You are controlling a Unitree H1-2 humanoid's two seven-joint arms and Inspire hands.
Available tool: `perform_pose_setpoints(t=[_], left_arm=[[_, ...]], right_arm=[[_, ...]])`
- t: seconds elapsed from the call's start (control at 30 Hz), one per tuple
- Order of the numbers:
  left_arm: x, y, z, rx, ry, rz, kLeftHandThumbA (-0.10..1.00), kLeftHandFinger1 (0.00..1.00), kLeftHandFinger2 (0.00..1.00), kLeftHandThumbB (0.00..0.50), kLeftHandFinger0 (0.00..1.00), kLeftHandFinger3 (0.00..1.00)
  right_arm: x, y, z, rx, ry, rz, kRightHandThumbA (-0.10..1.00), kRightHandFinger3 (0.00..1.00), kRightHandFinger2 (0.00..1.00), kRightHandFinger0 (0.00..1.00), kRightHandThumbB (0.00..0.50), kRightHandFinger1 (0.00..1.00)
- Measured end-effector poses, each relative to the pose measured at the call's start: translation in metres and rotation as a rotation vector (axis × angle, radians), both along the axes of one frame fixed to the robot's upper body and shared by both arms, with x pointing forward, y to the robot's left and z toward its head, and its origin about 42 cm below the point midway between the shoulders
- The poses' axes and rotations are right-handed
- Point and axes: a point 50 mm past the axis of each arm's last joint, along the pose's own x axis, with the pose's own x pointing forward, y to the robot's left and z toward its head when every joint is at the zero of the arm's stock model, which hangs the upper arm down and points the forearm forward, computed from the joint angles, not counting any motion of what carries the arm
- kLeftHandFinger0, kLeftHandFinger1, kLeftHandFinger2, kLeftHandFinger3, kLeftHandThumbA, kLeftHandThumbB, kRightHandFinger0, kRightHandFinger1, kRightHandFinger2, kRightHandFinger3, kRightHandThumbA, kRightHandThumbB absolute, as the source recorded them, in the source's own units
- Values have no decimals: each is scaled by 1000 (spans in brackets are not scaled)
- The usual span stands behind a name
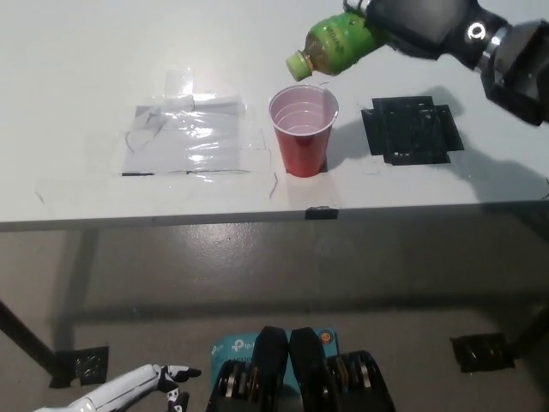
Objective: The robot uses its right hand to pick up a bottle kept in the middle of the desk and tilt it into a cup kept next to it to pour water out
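Note:
A green bottle with a green cap is held tilted, cap pointing down-left, above and just behind a red cup standing on the white desk. My black right hand is shut on the bottle's body at the top right. The cap hangs a little above the cup's far-left rim, not touching it. The cup's inside looks pale and I cannot tell its fill level. My white left hand rests low at the bottom left, below the desk, fingers apart.
A black tape patch lies on the desk right of the cup. Clear tape patches lie to the cup's left. The desk's front edge runs across the middle, with floor below it.

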Motion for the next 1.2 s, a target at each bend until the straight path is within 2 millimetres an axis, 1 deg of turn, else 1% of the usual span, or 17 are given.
perform_pose_setpoints(t=[0.03, 0.1, 0.13, 0.23, 0.3, 0.33, 0.37, 0.43, 0.53, 0.57, 0.63, 0.7, 0.77, 0.8, 0.93, 1.0, 1.2], left_arm=[[0, 0, 0, 0, 0, 0, 1000, 1000, 1000, 302, 1000, 1000], [0, 0, 0, 0, 2, -2, 1000, 1000, 1000, 307, 1000, 1000], [0, -1, -1, -1, 2, -2, 1000, 1000, 1000, 303, 1000, 1000], [-1, -1, -1, -2, 3, -2, 1000, 1000, 1000, 299, 1000, 1000], [-1, -1, -1, -3, 3, -3, 992, 1000, 1000, 293, 1000, 1000], [-1, -1, -1, -3, 4, -3, 1000, 1000, 1000, 309, 1000, 1000], [-1, -1, -1, -4, 4, -3, 1000, 1000, 1000, 311, 1000, 1000], [-1, -2, -2, -5, 6, -2, 1000, 1000, 1000, 315, 1000, 1000], [-2, -2, -3, -6, 11, 0, 1000, 1000, 1000, 305, 1000, 1000], [-2, -2, -4, -6, 13, 1, 1000, 1000, 1000, 316, 1000, 1000], [-3, -1, -5, -6, 17, 2, 1000, 1000, 1000, 325, 1000, 1000], [-2, -1, -6, -6, 21, 4, 1000, 1000, 1000, 333, 1000, 1000], [-2, -1, -8, -6, 26, 5, 1000, 1000, 1000, 314, 1000, 1000], [-2, -1, -8, -6, 28, 6, 1000, 1000, 1000, 297, 1000, 1000], [-2, -2, -9, -9, 30, 6, 1000, 1000, 1000, 285, 1000, 1000], [-3, -2, -10, -11, 31, 6, 1000, 1000, 1000, 281, 1000, 1000], [-3, -4, -11, -17, 33, 5, 1000, 1000, 1000, 311, 1000, 1000]], right_arm=[[0, 0, -6, 29, 26, -14, -100, 353, 229, 0, 133, 1], [-1, 0, -20, 88, 80, -39, -100, 266, 148, 0, 28, 0], [-2, 1, -27, 124, 113, -52, -100, 272, 129, 0, 1, 0], [-4, 5, -48, 228, 196, -83, -100, 179, 112, 0, 0, 0], [-7, 10, -64, 302, 255, -96, -100, 173, 104, 0, 0, 0], [-8, 13, -71, 334, 284, -101, -100, 169, 74, 0, 0, 0], [-9, 14, -76, 366, 310, -105, -100, 155, 2, 0, 10, 0], [-12, 18, -90, 434, 370, -111, -100, 141, 0, 0, 17, 0], [-17, 25, -108, 539, 447, -117, -100, 154, 0, 0, 113, 0], [-18, 25, -112, 583, 466, -122, -100, 191, 24, 0, 133, 0], [-19, 25, -116, 667, 498, -130, -100, 242, 0, 0, 87, 0], [-20, 25, -120, 738, 530, -136, -100, 241, 0, 0, 18, 0], [-20, 25, -125, 816, 565, -144, -100, 268, 0, 0, 1, 0], [-20, 25, -126, 856, 582, -148, -100, 299, 0, 0, 36, 0], [-21, 26, -132, 993, 636, -162, -100, 353, 0, 0, 71, 0], [-21, 25, -136, 1074, 668, -170, -100, 364, 0, 0, 24, 0], [-19, 18, -142, 1297, 740, -201, -100, 358, 23, 0, 0, 0]])
